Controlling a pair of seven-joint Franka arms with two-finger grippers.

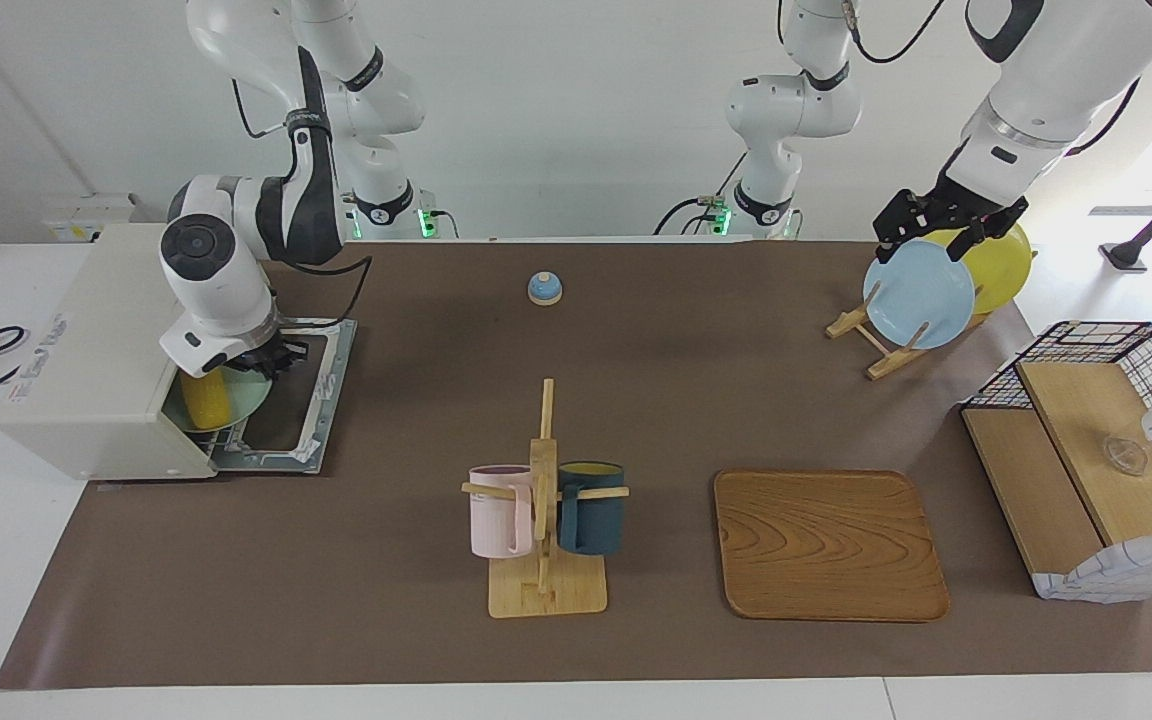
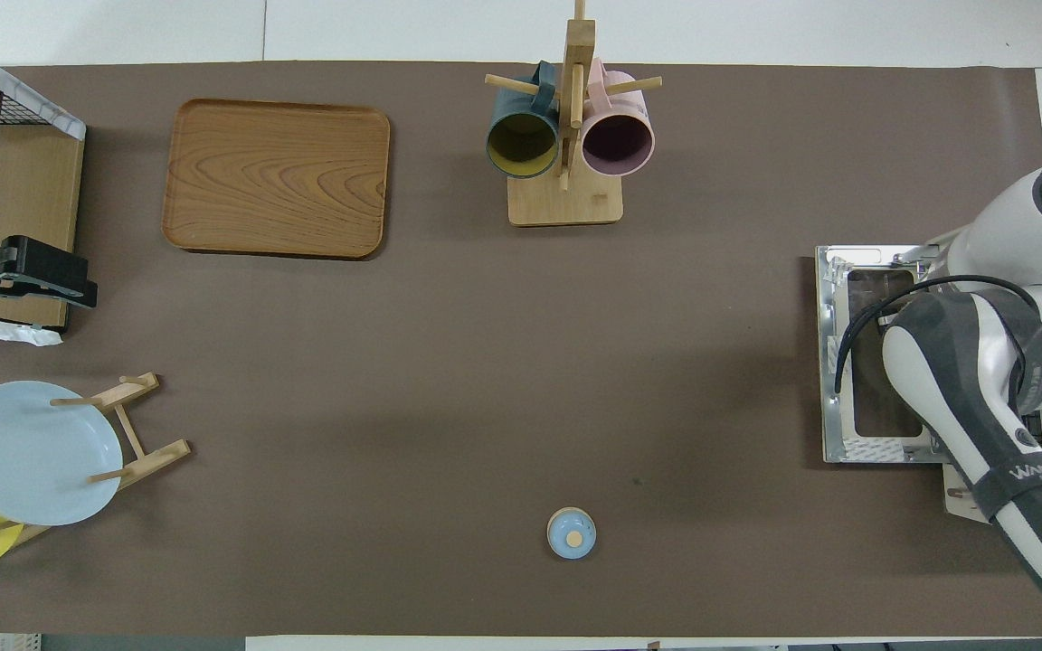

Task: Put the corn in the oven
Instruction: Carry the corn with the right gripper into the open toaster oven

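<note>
Reaching into the mouth of the oven (image 1: 101, 345), the right gripper (image 1: 261, 362) stood clamped shut on the rim of a pale green plate (image 1: 241, 395), and on that plate lay the corn (image 1: 204, 397), its yellow length partly under the oven's roof and over the wire rack. The oven sat at the right arm's end of the table, its door (image 1: 301, 395) folded down flat on the brown mat (image 1: 636, 400) in front of it. In the overhead view the right arm covered the plate and the corn, and only the lowered door (image 2: 874, 357) showed clearly. The left gripper (image 1: 941, 215) hung high beside the plate rack (image 1: 871, 345) at the left arm's end of the table, its fingers spread wide well clear of the blue plate (image 1: 918, 293), beside which stood a yellow plate (image 1: 1001, 262). The fingers did not touch the blue plate. Between the two ends stood a mug stand (image 1: 546, 540) with a pink mug (image 1: 499, 510) and a dark blue mug (image 1: 591, 507), and beside it lay a wooden tray (image 1: 829, 545).
</note>
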